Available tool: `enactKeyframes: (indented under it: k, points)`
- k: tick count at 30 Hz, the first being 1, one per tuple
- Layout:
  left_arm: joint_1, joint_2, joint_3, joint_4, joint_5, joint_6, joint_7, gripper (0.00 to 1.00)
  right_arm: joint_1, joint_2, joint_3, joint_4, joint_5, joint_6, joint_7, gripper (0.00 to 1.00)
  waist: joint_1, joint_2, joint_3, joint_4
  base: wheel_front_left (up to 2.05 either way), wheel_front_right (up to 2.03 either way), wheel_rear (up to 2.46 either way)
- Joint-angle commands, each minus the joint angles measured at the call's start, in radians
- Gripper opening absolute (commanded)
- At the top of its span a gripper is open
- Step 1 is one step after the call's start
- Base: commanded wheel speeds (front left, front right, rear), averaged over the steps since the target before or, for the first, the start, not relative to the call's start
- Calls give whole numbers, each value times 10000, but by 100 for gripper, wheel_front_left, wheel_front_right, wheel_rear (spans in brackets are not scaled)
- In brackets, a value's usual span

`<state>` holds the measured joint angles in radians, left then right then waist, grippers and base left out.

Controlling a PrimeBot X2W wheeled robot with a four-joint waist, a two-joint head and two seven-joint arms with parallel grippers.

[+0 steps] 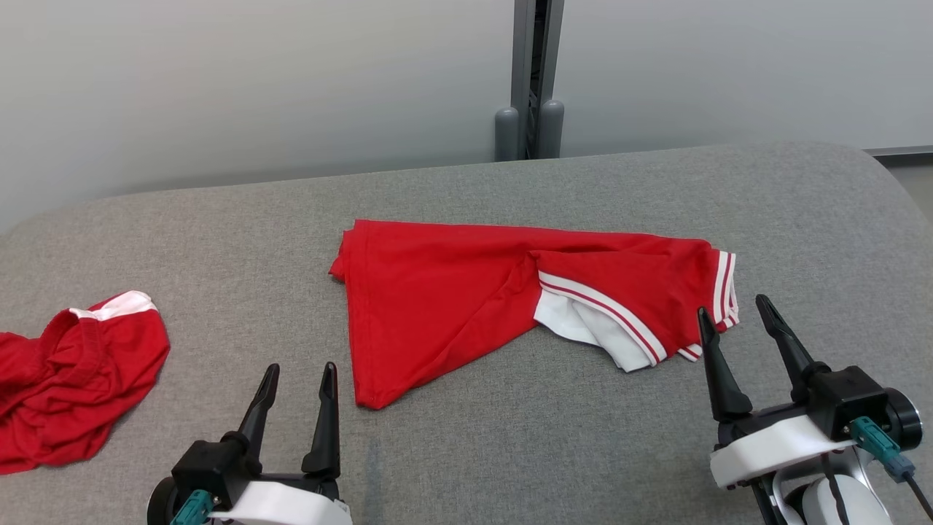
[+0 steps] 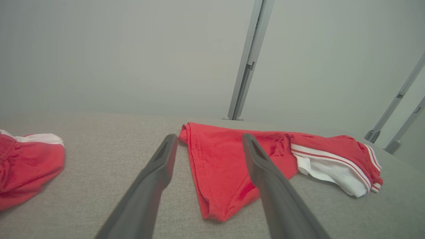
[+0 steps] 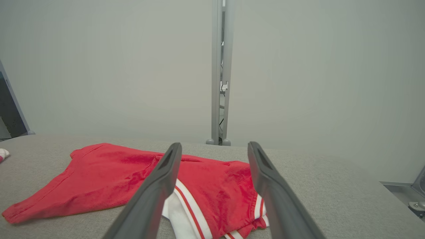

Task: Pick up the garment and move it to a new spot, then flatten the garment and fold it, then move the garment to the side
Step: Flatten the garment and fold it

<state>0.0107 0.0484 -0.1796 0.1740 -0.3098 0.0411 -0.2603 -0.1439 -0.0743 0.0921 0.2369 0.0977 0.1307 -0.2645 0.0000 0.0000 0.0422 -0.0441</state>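
Two red garments lie on the grey bench [image 1: 510,437]. One, a red shirt [image 1: 452,292], rests flat in front of the grey post [image 1: 531,80], roughly folded into a wedge. Its hem end is to the post's left, and its white panel and red-and-white striped trim are to the post's right. One crumpled red garment [image 1: 73,379] with a white band lies far left of the post. Two hands, left hand [image 1: 302,368] and right hand [image 1: 732,306], hover on the shirt's side away from the post, fingers spread wide, holding nothing.
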Motion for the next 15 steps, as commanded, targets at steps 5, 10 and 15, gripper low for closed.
enactKeyframes:
  k: [5, 10, 15]
  points:
    - [-140, 36, -19, 44, -61, 18, -37, 100, -69, -20, -52, -6, 44, 1, -12, 100, 0, 0, 26, -16, 0, 0, 0]
    - [-186, 35, -35, 36, -61, 23, -37, 100, -95, -2, -48, -41, 21, 1, -12, 100, 0, 0, 78, -25, 0, 0, 0]
    - [-316, 35, -99, 8, -39, 17, -37, 100, -203, -214, 112, -6, -324, 1, -12, 100, 0, 0, 270, 25, 0, 0, 0]
